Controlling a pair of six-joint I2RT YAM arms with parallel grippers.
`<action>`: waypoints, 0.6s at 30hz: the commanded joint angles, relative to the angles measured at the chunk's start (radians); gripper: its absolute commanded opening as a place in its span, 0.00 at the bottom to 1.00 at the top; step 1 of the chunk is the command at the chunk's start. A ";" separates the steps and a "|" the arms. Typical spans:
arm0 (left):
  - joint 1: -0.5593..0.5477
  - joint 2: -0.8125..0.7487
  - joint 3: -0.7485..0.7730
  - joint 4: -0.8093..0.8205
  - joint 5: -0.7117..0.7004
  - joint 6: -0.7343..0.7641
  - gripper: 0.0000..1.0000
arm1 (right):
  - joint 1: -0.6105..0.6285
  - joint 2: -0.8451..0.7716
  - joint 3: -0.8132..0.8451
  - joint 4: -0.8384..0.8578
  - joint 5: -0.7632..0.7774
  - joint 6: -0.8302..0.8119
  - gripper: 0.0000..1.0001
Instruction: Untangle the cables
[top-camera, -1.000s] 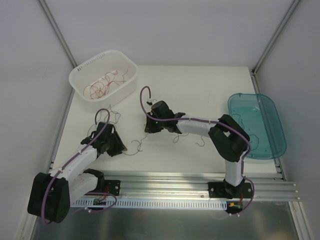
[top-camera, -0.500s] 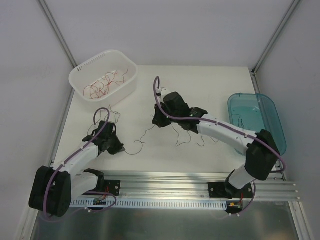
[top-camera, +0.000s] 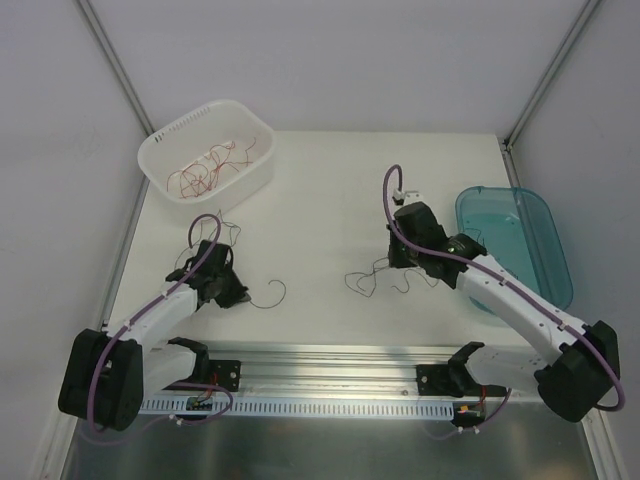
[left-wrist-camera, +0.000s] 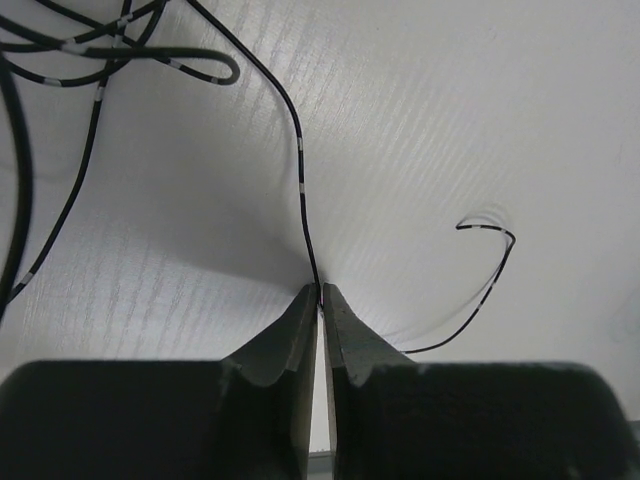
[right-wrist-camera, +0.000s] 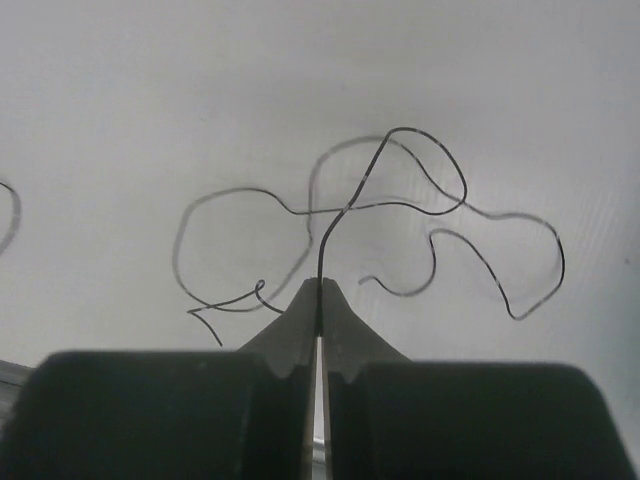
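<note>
In left hand (left-wrist-camera: 320, 292), cable (left-wrist-camera: 300, 170) (partly hidden)

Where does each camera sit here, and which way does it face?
Top external: above and behind the bases, looking down on the table, white basket and teal tray; left arm and right arm show.
Left wrist: on the left arm, facing the tabletop past the left gripper, shut on a banded black cable.
Right wrist: likewise, right gripper shut on a curly black cable.
Shared: top view also shows both cables.
</note>
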 joint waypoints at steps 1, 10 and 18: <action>-0.010 -0.007 0.009 -0.066 -0.008 0.065 0.08 | -0.023 0.004 -0.088 -0.069 0.044 0.092 0.01; -0.010 -0.133 0.078 -0.102 0.164 0.166 0.34 | -0.072 0.135 -0.152 -0.088 0.060 0.230 0.17; -0.009 -0.256 0.162 -0.146 0.319 0.306 0.45 | -0.072 0.197 -0.145 -0.149 0.170 0.315 0.43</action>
